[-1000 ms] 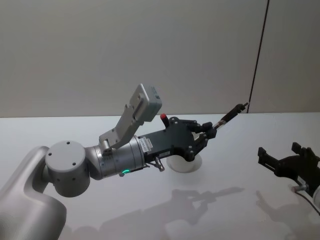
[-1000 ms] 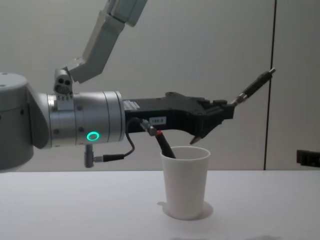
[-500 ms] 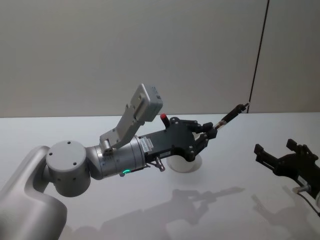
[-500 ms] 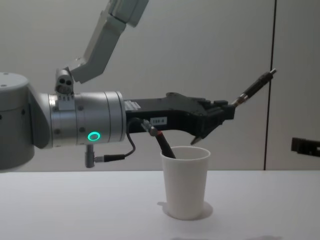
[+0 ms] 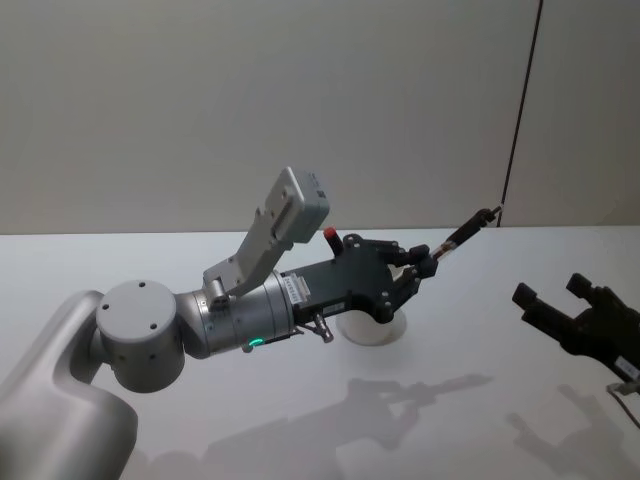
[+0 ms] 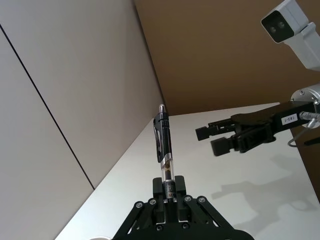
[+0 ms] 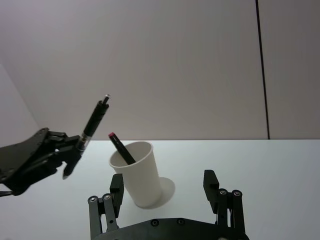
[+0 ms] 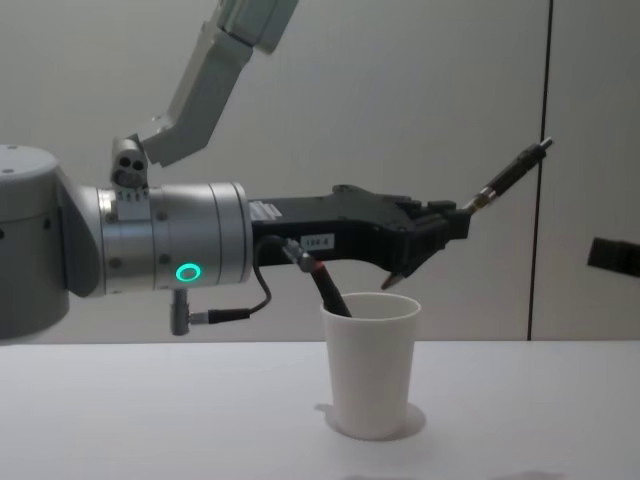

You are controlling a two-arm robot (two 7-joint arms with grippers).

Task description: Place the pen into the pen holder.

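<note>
**A:** Where's the pen right now?

**B:** Your left gripper [image 8: 452,222] has it. The fingers are clamped on the lower end of the pen [image 8: 512,172]. The rest of the barrel sticks out past them, slanting up and off to the robot's right, clip end highest.

**A:** And the cup?

**B:** The pen holder [image 8: 370,370] stands upright on the counter [image 8: 150,420], white, open mouth up. From the chest camera, your left gripper reaches in from the left and hangs above the rim without touching it. The held pen is wholly outside the cup, above it and to its right.

**A:** Anything inside it?

**B:** Yes, a second pen [image 8: 328,290], dark with a red tip. It leans against the inner wall, its top poking over the rim on the left side.

**A:** What about my other arm?

**B:** Your right gripper [image 5: 553,291] sits out at the right of the counter, well apart from the cup and raised off the surface. Its fingers are spread wide with nothing between them. From the left wrist camera you can see it beyond the held pen, pointing that way but clear of it.
</note>
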